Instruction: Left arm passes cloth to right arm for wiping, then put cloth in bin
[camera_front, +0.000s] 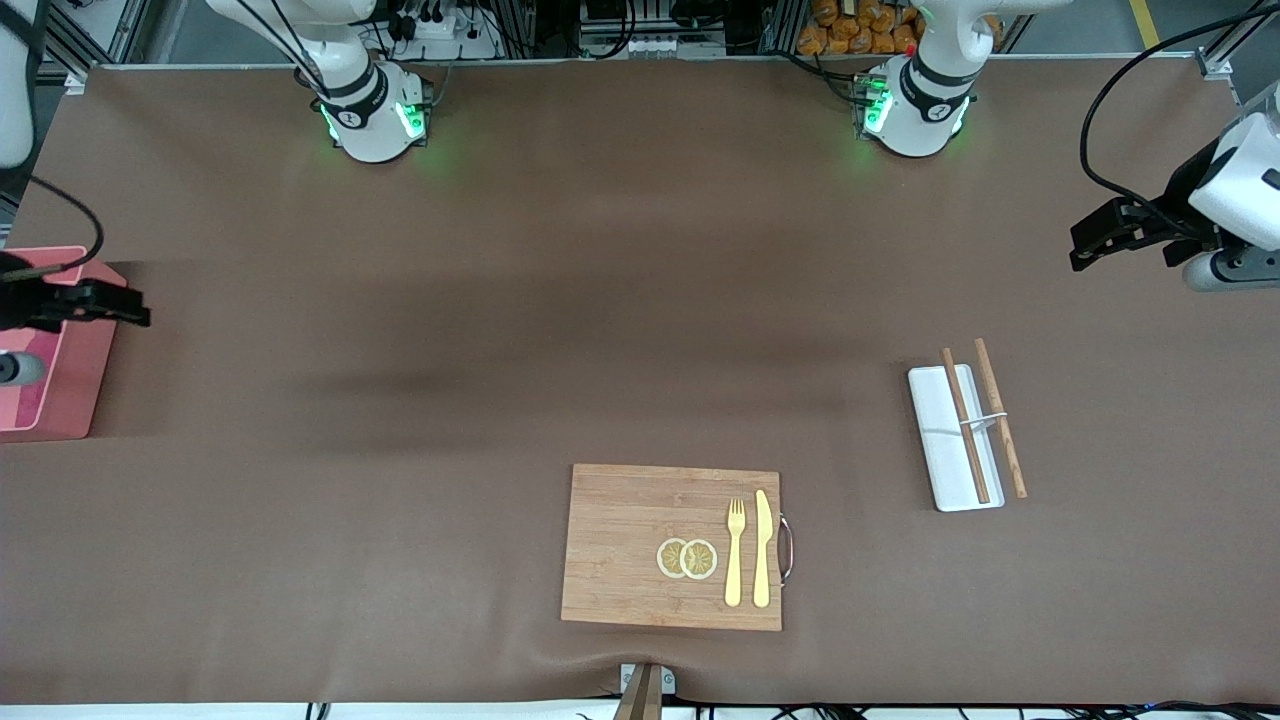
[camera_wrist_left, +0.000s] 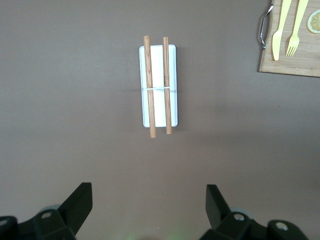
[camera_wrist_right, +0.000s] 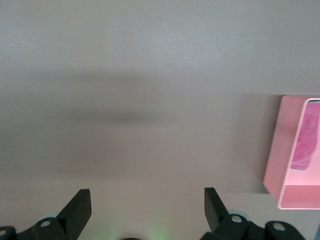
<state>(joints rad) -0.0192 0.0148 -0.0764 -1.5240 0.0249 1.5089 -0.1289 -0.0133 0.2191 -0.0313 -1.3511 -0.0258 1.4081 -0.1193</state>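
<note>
The cloth (camera_wrist_right: 306, 137) already lies inside the pink bin (camera_wrist_right: 280, 150) at the surface's edge toward the right arm's end, a magenta patch against the inner wall in the right wrist view, so the task looks finished — nothing seems left but for both arms to wait clear of the work. The right gripper (camera_front: 100, 303) hangs over the bin's rim with jaws spread and empty, and the left gripper (camera_front: 1110, 240) hovers near the edge at the left arm's end, jaws likewise spread and empty — the white tray (camera_wrist_left: 158, 85) with its chopsticks (camera_wrist_left: 149, 85) lies untouched below it
</note>
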